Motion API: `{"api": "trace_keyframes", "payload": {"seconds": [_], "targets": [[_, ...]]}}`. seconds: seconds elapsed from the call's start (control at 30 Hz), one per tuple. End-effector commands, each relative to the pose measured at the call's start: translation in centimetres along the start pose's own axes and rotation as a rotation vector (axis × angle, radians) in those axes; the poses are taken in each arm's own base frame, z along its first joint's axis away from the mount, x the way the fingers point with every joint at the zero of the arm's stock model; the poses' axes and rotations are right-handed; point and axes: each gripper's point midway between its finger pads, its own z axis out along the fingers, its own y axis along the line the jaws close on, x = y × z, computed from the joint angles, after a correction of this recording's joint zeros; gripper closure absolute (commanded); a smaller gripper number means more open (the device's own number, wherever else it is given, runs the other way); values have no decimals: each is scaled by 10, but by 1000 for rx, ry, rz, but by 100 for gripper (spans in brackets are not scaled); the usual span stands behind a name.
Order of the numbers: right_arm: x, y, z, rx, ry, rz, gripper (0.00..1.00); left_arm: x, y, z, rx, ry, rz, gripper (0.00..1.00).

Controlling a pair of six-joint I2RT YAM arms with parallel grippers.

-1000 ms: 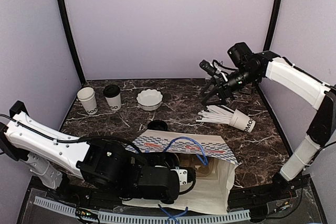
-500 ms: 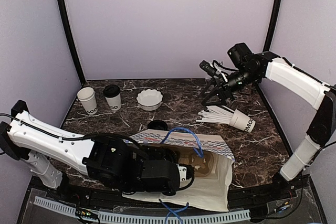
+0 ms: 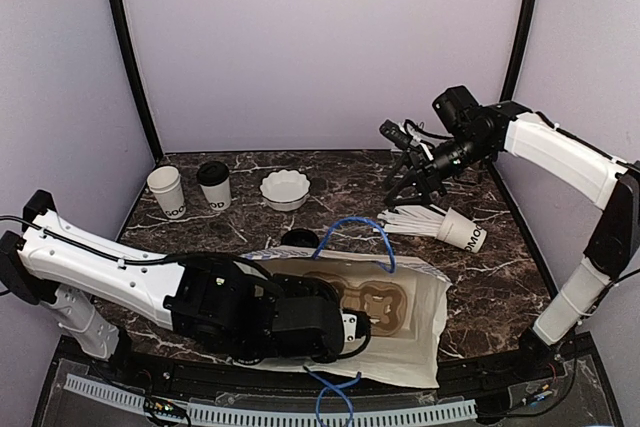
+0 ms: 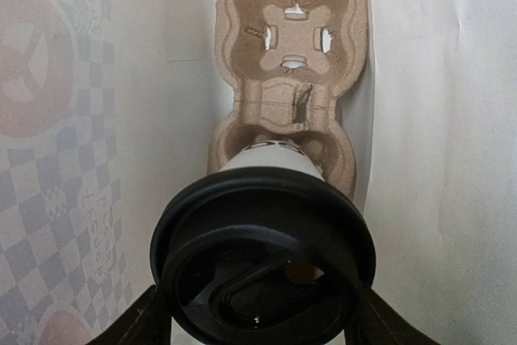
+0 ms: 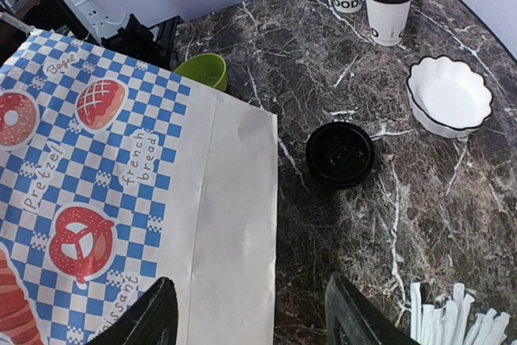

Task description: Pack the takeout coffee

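A: Wide shot first: a dark marble table (image 3: 340, 202), and across its near edge a big white paper bag (image 3: 420, 342) standing upright, blue checks and pretzel prints on its back wall.

B: And the left arm (image 3: 100, 272) is reaching right into the mouth of that bag. From the wrist camera, the left gripper (image 4: 262, 319) is grasping a coffee cup (image 4: 262, 264), one finger pressed on each side just under its black lid.

A: So where is that cup?

B: Inside the bag, its base at the near pocket of a brown cardboard carrier (image 4: 295, 34). Whether it is fully seated, I cannot tell.

A: Over to the right arm (image 3: 560, 152), up high at the far right corner. The right gripper (image 5: 250, 317) hangs with its fingers spread, nothing between them.

B: Below it lies a tipped white cup (image 3: 462, 230), on its side with white straws (image 3: 412, 217) fanning out towards the left.

A: At the far left, a lidded cup (image 3: 214, 185) stands upright, and just beside it a lidless cup (image 3: 167, 192) with black lettering.

B: To their right, a white scalloped bowl (image 3: 285, 189). The right wrist view also catches a small green bowl (image 5: 202, 70) at the bag's edge.

A: Smallest of all, a loose black lid (image 5: 339, 153) lies flat on the marble between the bowl and the bag
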Motion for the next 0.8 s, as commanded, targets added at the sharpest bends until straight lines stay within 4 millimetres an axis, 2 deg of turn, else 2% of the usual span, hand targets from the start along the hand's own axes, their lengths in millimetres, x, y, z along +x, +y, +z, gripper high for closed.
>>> {"api": "trace_keyframes", "payload": {"seconds": [0.0, 0.17, 0.47, 0.77], "targets": [[0, 1, -2, -3, -13, -8, 38, 7, 6, 6, 15, 21, -28, 69], [1, 1, -1, -9, -13, -5, 38, 18, 0, 17, 82, 82, -46, 69], [7, 3, 1, -24, -3, 1, 38, 15, -6, 28, 246, 109, -145, 69], [14, 1, 3, -43, -10, 21, 38, 22, 7, 46, 302, 148, -220, 69]]}}
